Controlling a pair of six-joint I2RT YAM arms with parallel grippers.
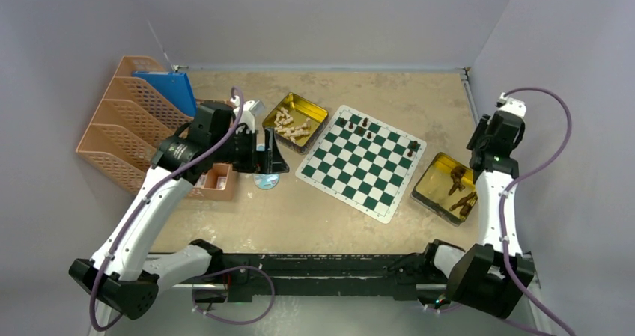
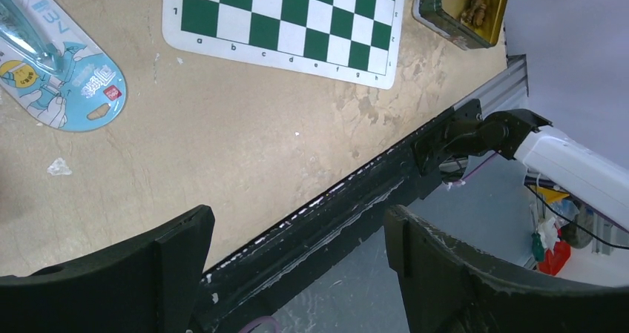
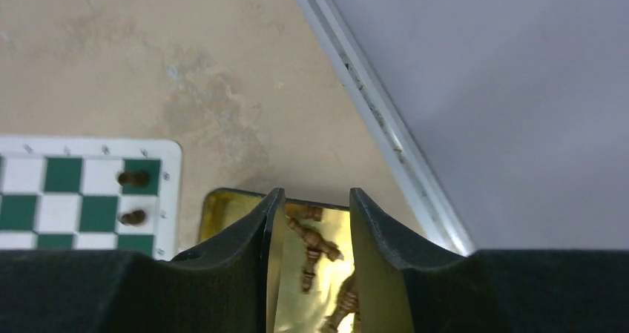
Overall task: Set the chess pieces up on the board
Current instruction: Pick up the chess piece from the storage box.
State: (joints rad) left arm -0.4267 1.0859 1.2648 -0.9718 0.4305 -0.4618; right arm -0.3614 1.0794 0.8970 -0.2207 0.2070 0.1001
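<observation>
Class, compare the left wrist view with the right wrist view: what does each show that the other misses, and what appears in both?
Only the left wrist view shows a blue packet lying on the table, the black front rail and the other arm's base.

Only the right wrist view shows two dark chess pieces standing at the board's corner.

Both show the green-and-white board, the gold tin holding more dark pieces, and the tan table.

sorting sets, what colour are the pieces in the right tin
The pieces are dark brown, clearest in the top external view.
</observation>
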